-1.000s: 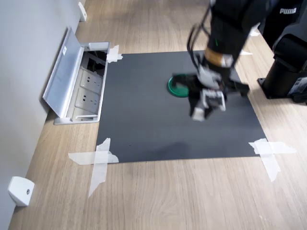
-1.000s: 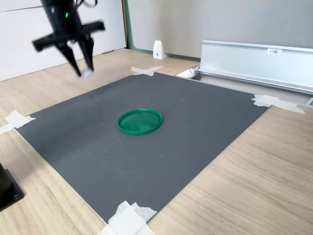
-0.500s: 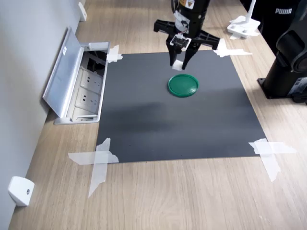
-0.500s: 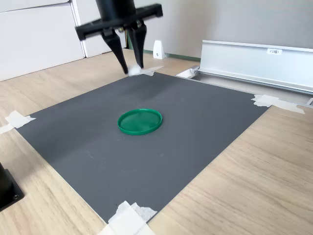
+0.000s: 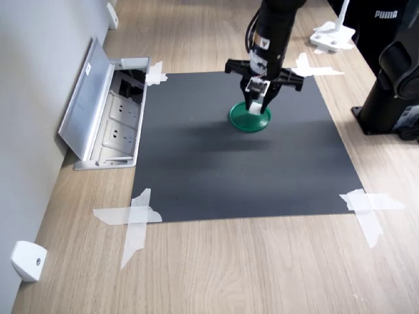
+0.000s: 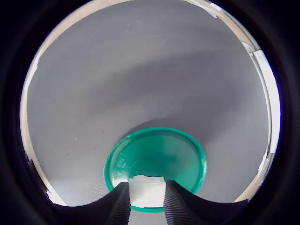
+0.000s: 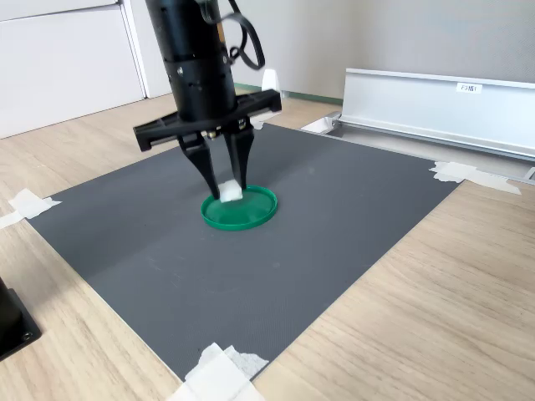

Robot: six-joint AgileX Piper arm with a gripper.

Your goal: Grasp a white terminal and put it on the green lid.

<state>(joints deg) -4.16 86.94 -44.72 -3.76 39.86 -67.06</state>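
Two dark fingers (image 6: 118, 204) pinch the tiny white, roughly cubic plastic terminal (image 6: 146, 190) between their tips, closed to just its width; in the second exterior view the same white block (image 7: 229, 191) shows between the tips of the black gripper (image 7: 224, 185), which points straight down. Directly beneath sits the flat round dark-green plastic lid (image 7: 240, 209) with its raised rim; in the first exterior view the gripper (image 5: 256, 104) hangs over that lid (image 5: 249, 119), which lies on the dark grey mat (image 5: 196, 163) taped to the wooden table top.

From the wrist view the terminal appears over the part of the disc close to the rim rather than its centre. Whether the block already touches the green surface cannot be told from these pictures; it looks very close.

To do the placing well, I judge the arm should nudge slightly toward the disc's middle, so the block does not land on the raised rim and tip off. Then lower gently until it seats, part the fingers only a little, and lift straight up, since a sideways pull could drag the light piece or shift the lid on the mat.
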